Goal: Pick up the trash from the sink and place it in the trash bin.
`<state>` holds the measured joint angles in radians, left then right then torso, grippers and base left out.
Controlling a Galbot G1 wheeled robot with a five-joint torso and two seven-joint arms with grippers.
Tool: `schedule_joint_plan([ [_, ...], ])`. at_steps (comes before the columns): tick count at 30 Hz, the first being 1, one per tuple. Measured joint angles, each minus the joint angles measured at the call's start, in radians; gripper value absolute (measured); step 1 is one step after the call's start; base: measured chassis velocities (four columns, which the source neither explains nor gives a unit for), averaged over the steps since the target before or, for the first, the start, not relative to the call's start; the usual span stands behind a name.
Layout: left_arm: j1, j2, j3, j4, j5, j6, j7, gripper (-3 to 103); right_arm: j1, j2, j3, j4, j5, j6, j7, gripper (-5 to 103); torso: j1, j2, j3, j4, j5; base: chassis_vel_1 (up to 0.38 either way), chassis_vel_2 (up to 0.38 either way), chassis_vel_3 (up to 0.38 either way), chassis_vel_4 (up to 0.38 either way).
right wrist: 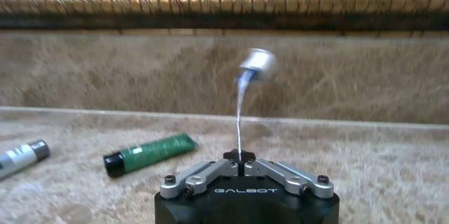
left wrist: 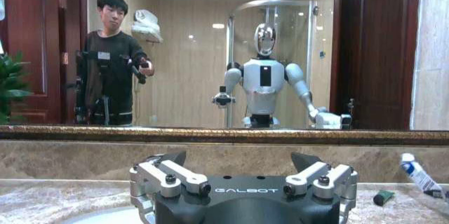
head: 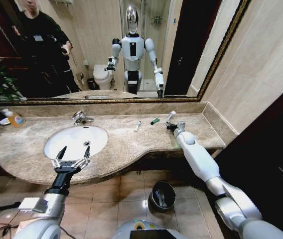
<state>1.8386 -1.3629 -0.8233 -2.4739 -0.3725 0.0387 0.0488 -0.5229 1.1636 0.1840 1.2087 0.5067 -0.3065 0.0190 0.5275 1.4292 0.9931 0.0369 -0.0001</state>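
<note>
My right gripper [head: 170,126] is over the vanity top to the right of the sink [head: 97,135]. It is shut on the flat end of a white tube [right wrist: 243,90], a piece of the trash, which points away from it with its cap [right wrist: 256,60] at the far end. Two more bits of trash lie on the marble beside it: a small green piece [right wrist: 147,153] and a short grey-white tube [right wrist: 21,155]. My left gripper [head: 71,158] hovers open over the basin's front rim with nothing in it. The black trash bin [head: 161,195] stands on the floor below the counter.
A chrome tap [head: 81,118] stands behind the basin. An orange-labelled bottle [head: 14,118] sits at the far left of the counter. A framed mirror [head: 106,50] runs along the back wall and a tiled wall closes the right end. A person stands reflected in the mirror.
</note>
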Motion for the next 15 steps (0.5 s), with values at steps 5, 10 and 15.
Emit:
schedule_joint_plan([
  [5,0.0,0.0,0.0,0.0,0.0,0.0,0.0,100,-0.05,-0.034,0.021,0.109,0.023,-0.015,0.012,0,0.0,0.0,0.0,-0.0001,0.0001,0.0,0.0,0.0,0.0],
  [10,0.0,0.0,0.0,0.0,0.0,0.0,0.0,100,-0.091,-0.057,0.046,0.189,0.036,-0.029,0.021,0,0.0,0.0,0.0,0.0,0.0,0.0,0.0,0.0,0.0],
  [15,0.0,0.0,0.0,0.0,0.0,0.0,0.0,100,-0.166,-0.084,0.089,0.295,0.038,-0.036,0.028,0,0.0,0.0,0.0,0.0,0.0001,0.0,0.0,0.0,0.0],
])
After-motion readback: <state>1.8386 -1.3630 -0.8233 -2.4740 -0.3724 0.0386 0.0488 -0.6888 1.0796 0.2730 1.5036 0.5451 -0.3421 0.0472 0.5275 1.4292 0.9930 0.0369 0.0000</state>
